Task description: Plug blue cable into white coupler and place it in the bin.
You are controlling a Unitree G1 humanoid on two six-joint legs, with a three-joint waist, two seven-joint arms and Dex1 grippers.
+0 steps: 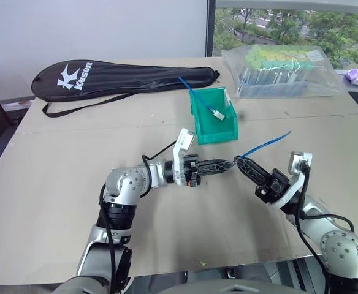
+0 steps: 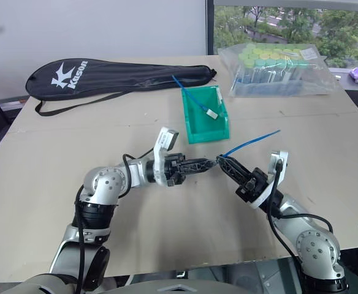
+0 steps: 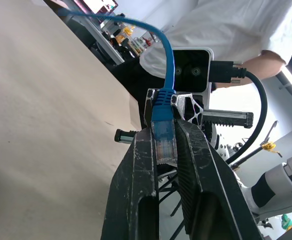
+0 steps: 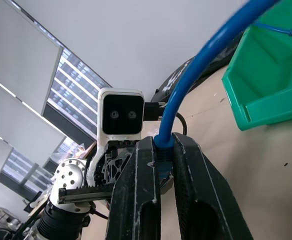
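Note:
My two grippers meet tip to tip above the middle of the table. The left gripper points right and is shut on the clear plug of the blue cable. The right gripper points left and is shut on the same cable just behind the plug. The cable's free end curves up and to the right over the table. The green bin stands just beyond the grippers. The white coupler is in the bin.
Inside the bin lies a straighter blue cable with a white block. A black racket bag lies at the back left and a clear bag of green-capped items at the back right. A person in a white shirt stands behind me.

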